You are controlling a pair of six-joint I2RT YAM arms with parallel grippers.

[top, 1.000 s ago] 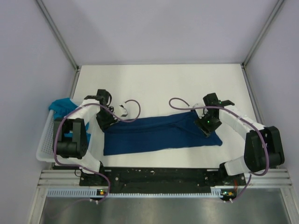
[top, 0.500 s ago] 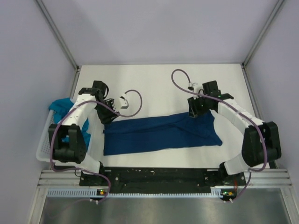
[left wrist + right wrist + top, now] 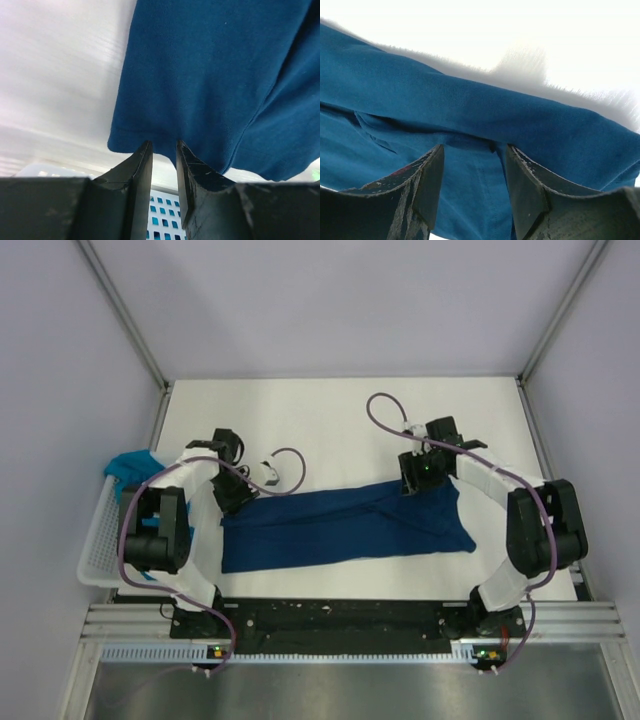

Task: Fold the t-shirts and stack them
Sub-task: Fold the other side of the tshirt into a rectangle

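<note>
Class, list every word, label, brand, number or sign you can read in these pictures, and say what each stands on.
None can be read.
The blue t-shirt shows only plain cloth in every view.
The white basket bears no legible marking.
The small lights on the front rail are not text.

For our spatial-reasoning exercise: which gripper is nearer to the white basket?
Left. The left gripper is at the left end of the blue t-shirt, close to the basket; the right gripper is far off to the right.
</note>
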